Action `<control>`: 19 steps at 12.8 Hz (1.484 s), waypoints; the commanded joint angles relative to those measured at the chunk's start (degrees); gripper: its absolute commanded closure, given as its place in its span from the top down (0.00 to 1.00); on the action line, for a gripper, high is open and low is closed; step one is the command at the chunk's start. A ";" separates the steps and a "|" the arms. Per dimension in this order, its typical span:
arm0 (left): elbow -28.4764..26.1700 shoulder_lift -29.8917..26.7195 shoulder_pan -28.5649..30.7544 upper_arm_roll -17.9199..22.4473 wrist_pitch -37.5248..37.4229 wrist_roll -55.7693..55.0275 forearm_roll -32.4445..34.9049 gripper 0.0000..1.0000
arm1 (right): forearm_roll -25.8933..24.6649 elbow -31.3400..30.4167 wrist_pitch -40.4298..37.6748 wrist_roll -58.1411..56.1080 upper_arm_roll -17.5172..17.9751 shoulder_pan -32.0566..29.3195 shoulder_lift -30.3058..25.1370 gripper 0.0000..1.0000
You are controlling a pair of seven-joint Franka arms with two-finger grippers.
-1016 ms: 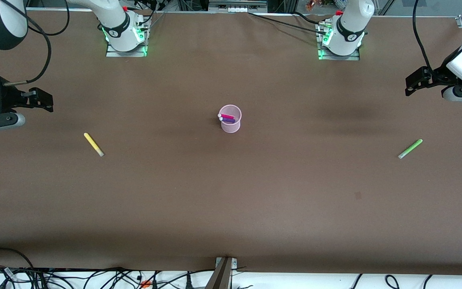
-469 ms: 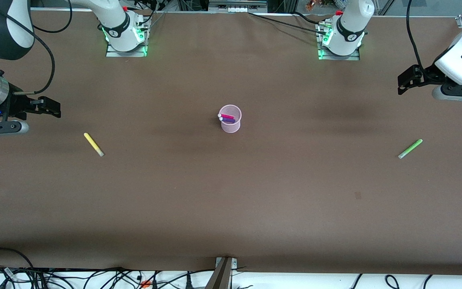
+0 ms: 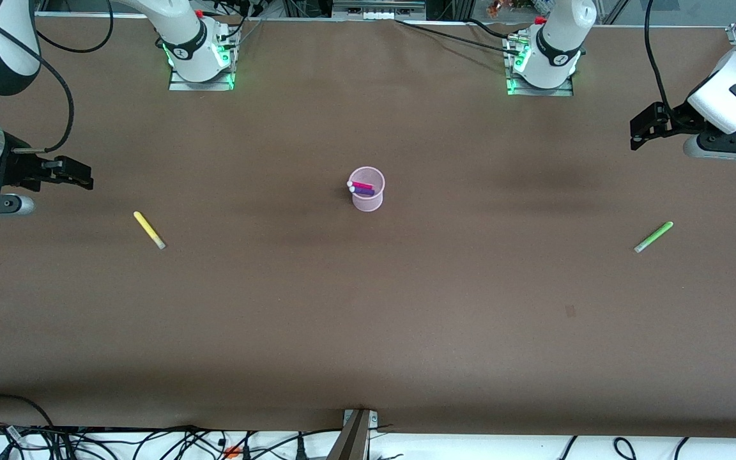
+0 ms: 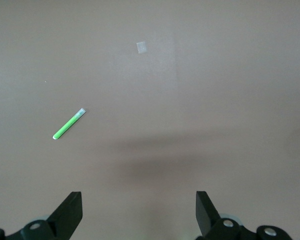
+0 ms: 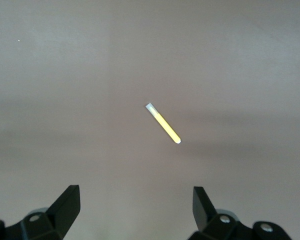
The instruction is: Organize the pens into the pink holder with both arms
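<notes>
Both arms have shifted slightly in the last second: the right claw (image 3: pixel 80 177) drifts toward the yellow pen (image 3: pixel 149 230), the left claw (image 3: pixel 643 128) edges inward above the green pen (image 3: pixel 653 236). Both claws are released, empty. The pink holder (image 3: pixel 367 189) mid-counter (image 3: pixel 368 319) already holds the magenta pen (image 3: pixel 363 185) and purple pen (image 3: pixel 364 191); two pens lie well apart from the holder, so pickups look imminent.

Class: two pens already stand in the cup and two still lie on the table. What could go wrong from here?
1. The yellow pen and green pen lie flat and thin; an open hand may nudge them away.
2. The pink cup looks light; a pen catching its rim might tip it and spill the two pens inside.
</notes>
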 commanded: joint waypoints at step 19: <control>5.48 3.69 -0.34 0.21 -1.20 0.21 -0.13 1.00 | -0.75 -2.56 3.10 8.63 23.39 -19.62 -3.94 0.99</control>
